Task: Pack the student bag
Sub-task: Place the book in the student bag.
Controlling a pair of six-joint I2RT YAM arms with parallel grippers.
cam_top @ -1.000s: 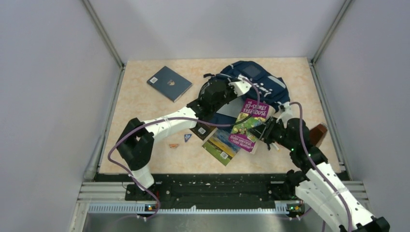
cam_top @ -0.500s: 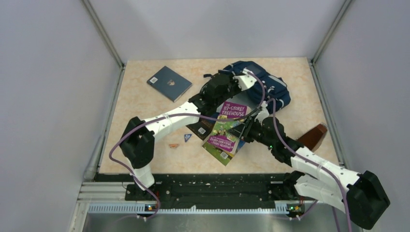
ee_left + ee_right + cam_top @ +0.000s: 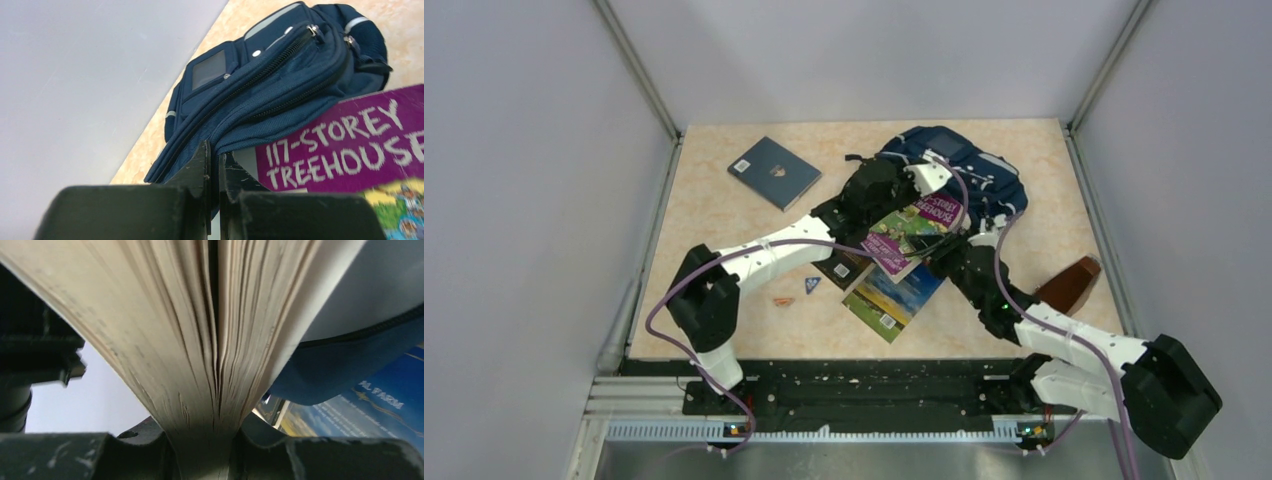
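The navy student bag [image 3: 959, 165] lies at the back right of the table, and fills the left wrist view [image 3: 280, 65]. My left gripper [image 3: 921, 188] is shut on the bag's lower fabric edge [image 3: 235, 135] and holds it lifted. My right gripper [image 3: 946, 250] is shut on the purple "117-Storey Treehouse" book [image 3: 911, 228], held tilted with its top edge at the bag's opening. The book's cover shows in the left wrist view [image 3: 350, 150]; its fanned page edges [image 3: 200, 340] fill the right wrist view.
A dark blue book [image 3: 774, 172] lies at the back left. A green and blue book [image 3: 892, 298] and a dark book [image 3: 844, 268] lie under the arms. A small blue triangle [image 3: 811, 285] and an orange bit [image 3: 782, 300] lie nearby. A brown object [image 3: 1069, 285] sits at the right edge.
My right gripper has carried the purple book up and left, from being held in the air in front of the bag to the bag's opening. My left gripper still holds the bag's edge.
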